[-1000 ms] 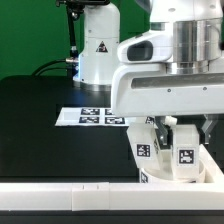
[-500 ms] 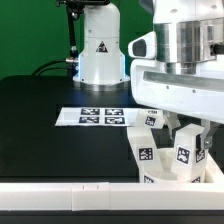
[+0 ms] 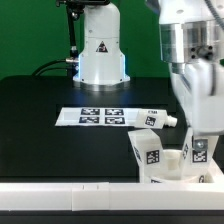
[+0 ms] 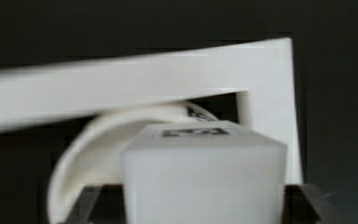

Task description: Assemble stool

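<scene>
The white round stool seat [image 3: 163, 172] lies at the exterior view's lower right, against the front edge bar. One blocky tagged leg [image 3: 147, 150] stands on it. Another leg [image 3: 158, 119] lies on the mat just behind. My gripper [image 3: 197, 158], blurred by motion, is over the seat's right side and is shut on a third tagged leg [image 3: 201, 151]. In the wrist view this leg [image 4: 202, 165] fills the space between my dark fingers [image 4: 98, 201], with my gripper [image 4: 202, 208] closed round it. The curved seat [image 4: 105, 155] shows behind the leg.
The marker board [image 3: 100, 117] lies on the black mat mid-table. The robot base [image 3: 100, 50] stands at the back. A long white edge bar [image 3: 65, 192] runs along the front; white bars [image 4: 140, 85] also show in the wrist view.
My arm has swung toward the exterior view's right and its wide wrist body no longer covers the lying leg. The held leg has moved right with it. The standing leg has turned a little.
</scene>
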Robot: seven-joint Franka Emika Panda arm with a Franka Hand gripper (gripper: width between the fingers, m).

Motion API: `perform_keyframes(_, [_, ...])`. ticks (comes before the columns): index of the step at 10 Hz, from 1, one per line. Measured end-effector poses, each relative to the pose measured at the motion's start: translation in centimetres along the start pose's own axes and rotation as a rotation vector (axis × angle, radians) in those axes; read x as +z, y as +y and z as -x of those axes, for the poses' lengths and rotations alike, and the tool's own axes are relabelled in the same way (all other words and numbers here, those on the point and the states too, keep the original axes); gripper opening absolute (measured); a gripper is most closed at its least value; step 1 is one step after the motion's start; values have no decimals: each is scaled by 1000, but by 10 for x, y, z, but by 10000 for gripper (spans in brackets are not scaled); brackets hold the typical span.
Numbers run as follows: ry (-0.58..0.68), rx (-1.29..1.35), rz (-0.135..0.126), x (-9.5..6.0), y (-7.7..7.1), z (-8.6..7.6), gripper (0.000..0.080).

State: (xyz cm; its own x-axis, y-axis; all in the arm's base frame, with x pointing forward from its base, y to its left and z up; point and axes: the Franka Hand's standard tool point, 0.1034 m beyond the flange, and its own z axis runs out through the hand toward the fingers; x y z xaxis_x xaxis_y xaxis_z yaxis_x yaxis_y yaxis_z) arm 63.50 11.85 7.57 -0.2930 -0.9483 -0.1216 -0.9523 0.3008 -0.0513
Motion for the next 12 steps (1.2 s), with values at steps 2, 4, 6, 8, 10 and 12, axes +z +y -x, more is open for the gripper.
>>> perform_keyframes(2, [-4, -13, 1, 0, 0, 1, 361])
perform_keyframes(4, [-3, -203, 29, -3, 5, 2, 538])
perform_keyframes(6, [-19, -564, 40, -15, 7, 9, 643])
perform_keyframes(8, [-23, -733, 56, -16, 8, 10, 649])
perform_keyframes(10, [-25, -874, 56, -15, 8, 9, 649])
perform_keyframes(12, [-18, -1201, 25, -17, 5, 13, 649])
